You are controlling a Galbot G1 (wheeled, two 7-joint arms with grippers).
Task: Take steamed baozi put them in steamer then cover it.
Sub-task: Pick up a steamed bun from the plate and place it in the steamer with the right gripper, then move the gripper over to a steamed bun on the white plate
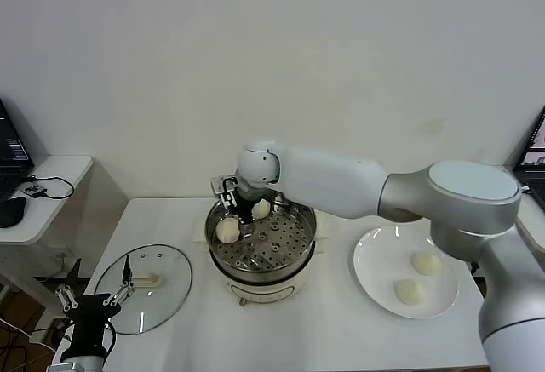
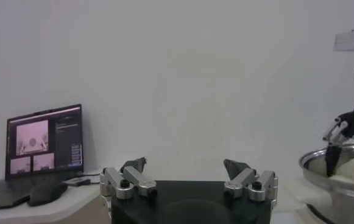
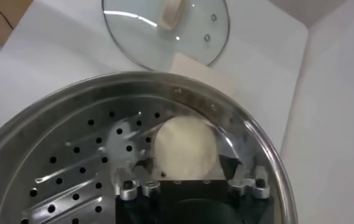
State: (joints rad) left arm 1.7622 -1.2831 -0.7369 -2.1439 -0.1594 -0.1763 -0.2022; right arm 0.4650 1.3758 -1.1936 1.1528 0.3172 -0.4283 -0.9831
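the right gripper [image 1: 238, 210] hangs inside the steamer [image 1: 302, 248], jaws spread on either side of a baozi [image 3: 184, 147] on the perforated tray. a second baozi [image 1: 261, 208] lies just beside it. two more sit on the white plate [image 1: 375, 283], close together. the left gripper [image 2: 189, 179], spread, idles near the glass cover [image 1: 170, 291].

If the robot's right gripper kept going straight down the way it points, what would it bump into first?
Most likely the round cream-white steamed bun sitting between the right gripper's open fingers, on the perforated tray of the shiny steel steamer pot. How far apart they are is unclear.
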